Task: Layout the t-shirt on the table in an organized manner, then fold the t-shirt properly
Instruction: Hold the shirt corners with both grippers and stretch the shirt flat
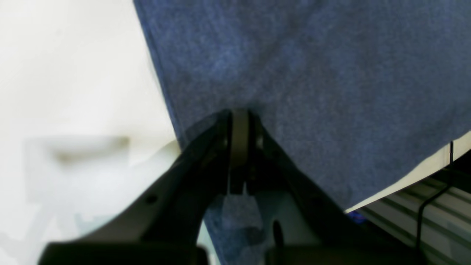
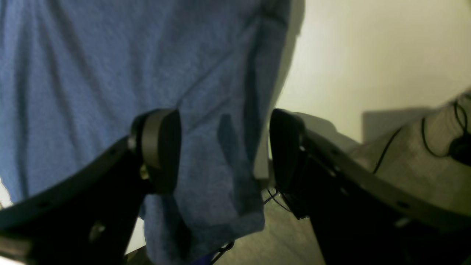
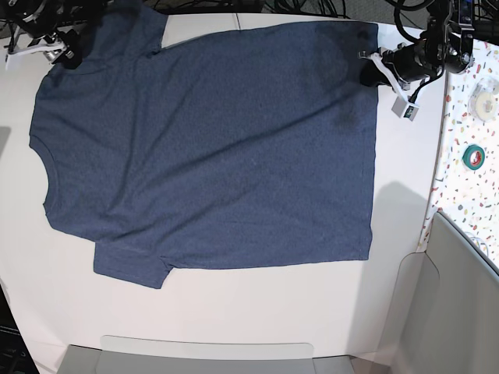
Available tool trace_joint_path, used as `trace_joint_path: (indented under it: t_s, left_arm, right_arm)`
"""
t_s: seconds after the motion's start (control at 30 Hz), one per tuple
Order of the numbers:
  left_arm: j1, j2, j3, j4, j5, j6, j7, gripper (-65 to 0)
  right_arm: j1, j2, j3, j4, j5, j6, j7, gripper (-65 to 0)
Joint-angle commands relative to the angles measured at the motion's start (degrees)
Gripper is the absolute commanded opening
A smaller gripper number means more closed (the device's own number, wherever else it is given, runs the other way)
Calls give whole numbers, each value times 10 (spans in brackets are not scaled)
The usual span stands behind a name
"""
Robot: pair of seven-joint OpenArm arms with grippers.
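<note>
The dark navy t-shirt (image 3: 210, 148) lies spread flat on the white table (image 3: 234, 312), collar to the left and hem to the right. My left gripper (image 3: 370, 66) sits at the far hem corner. In the left wrist view the left gripper (image 1: 239, 114) is shut, with the t-shirt (image 1: 312, 73) lying flat beneath its tips. My right gripper (image 3: 66, 51) is at the far left sleeve. Seen from the right wrist, the right gripper (image 2: 224, 147) stands open, a fold of the t-shirt (image 2: 92, 66) lying loose between its fingers.
A speckled terrazzo strip runs along the right edge, holding a green tape roll (image 3: 472, 156) and a white roll (image 3: 485, 105). Grey panels lie at the front (image 3: 207, 354) and right front (image 3: 460, 280). Cables crowd the far edge (image 3: 312, 8).
</note>
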Motion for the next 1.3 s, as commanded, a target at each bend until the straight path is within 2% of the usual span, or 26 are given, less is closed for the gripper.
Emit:
trace_joint_path:
  t_s: [0.0, 0.17, 0.33, 0.5, 0.67, 0.77, 0.87, 0.97, 1.17, 1.27]
  left_arm:
    - [1, -8, -2, 8, -6, -3, -5, -650]
    - [1, 1, -3, 8, -6, -3, -5, -650]
    - [1, 4, -2, 8, -6, -3, -4, -650]
    - [1, 5, -2, 8, -6, -3, -4, -650]
    - [1, 5, -2, 8, -6, -3, -4, -650]
    - [1, 5, -3, 8, -6, -3, -4, -650]
    - [1, 5, -6, 10, -8, -3, -4, -650]
    - [1, 5, -7, 24, -8, -2, -3, -650]
    - [0, 4, -24, 70, -9, -2, -1, -639]
    - [4, 6, -53, 76, -10, -4, -1, -551]
  right_arm:
    - [-4, 2, 4, 8, -7, 1, 6, -285]
    - [14, -3, 4, 7, -62, 1, 6, -285]
    - [22, -3, 4, 6, -89, 1, 6, -285]
    - [29, 3, -10, -12, -100, 3, 6, -287]
    - [44, 19, -51, -97, -100, 4, 9, -298]
    - [53, 24, -61, -135, -96, 7, 10, -394]
    - [54, 23, -61, -141, -96, 44, 9, -513]
    - [52, 24, -61, -136, -96, 61, 6, -639]
    - [48, 32, -82, -136, -98, 61, 6, -650]
    - [45, 32, -82, -136, -98, 61, 6, -650]
